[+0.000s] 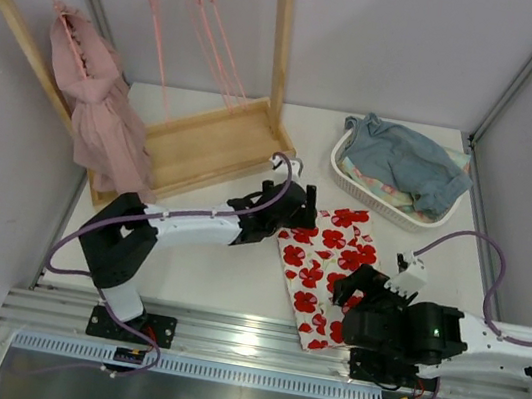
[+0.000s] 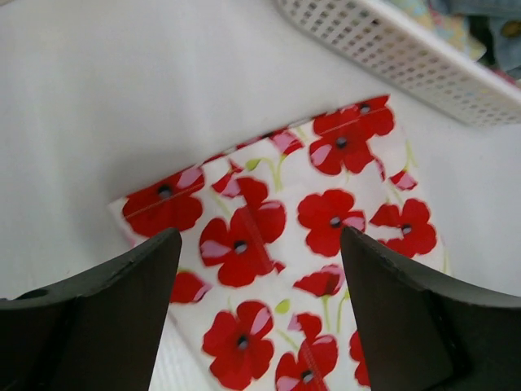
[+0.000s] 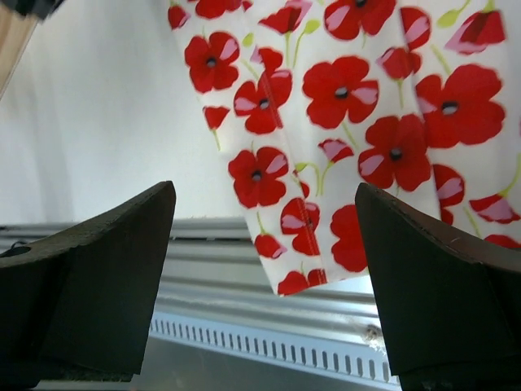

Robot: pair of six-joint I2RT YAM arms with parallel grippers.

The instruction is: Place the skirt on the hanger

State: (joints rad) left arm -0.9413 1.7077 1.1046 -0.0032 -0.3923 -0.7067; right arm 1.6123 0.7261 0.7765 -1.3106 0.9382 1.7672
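Your skirt point(image 1: 326, 265) lies on the white surface point(image 1: 199, 268), perhaps overhanging its near edge. Left hand point(image 2: 260, 238) and right hand point(image 3: 264, 199) hover spread above it.

White links, black joints on left arm point(image 1: 191, 222) and right arm point(image 1: 496, 342). Purple cables point(image 1: 499, 277) loop at eight and three o'clock. Dark wedge fingers point(image 2: 98, 318).

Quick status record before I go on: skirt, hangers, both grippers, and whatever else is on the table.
skirt: flat on the table, near corner over the front edge, not held
left gripper: open, over the skirt's far end
right gripper: open, over the skirt's near end
hangers: pink, hanging from the rack rail
pink garment: hanging at the rack's left end
basket: right of the rack, blue-grey cloth inside
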